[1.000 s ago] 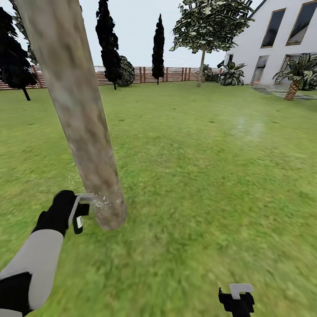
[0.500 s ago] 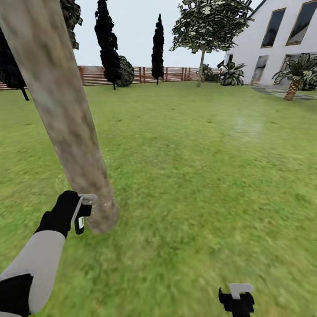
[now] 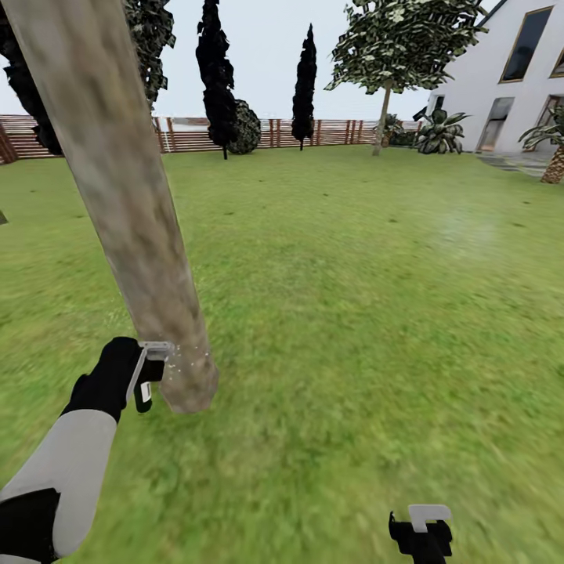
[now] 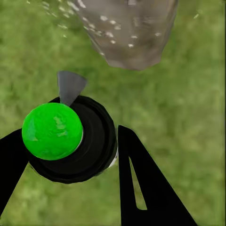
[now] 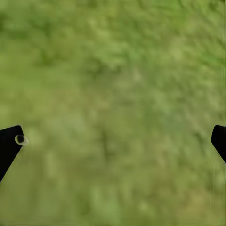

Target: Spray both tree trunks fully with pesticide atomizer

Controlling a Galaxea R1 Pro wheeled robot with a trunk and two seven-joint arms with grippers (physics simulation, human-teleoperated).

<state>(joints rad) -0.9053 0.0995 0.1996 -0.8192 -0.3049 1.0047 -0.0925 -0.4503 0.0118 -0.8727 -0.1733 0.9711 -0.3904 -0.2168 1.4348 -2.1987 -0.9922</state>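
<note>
1. Head view, lower right of the frame: the right hand hangs low over the lawn. In the right wrist view its two black fingertips sit at opposite edges with bare grass between them, so it is spread wide and carries nothing.
2. Lower left of the head view: the left hand is clenched on the pesticide atomizer. The left wrist view looks down on the atomizer's black round top and green cap, gripped between the dark fingers, with a grey nozzle pointing at the trunk.
3. Just beyond the nozzle stands the near tree trunk, a thick mottled column running to the upper left of the frame. Its base is near the hand, and fine white specks dot it there.
4. Judgement: the step in hand is spraying this trunk low down. The upper trunk shows no specks, but the next move likely calls for holding the nozzle at this low spot while keeping it aimed.
5. Far back: black cypresses, a slatted wooden fence, a leafy tree and a white house.
</note>
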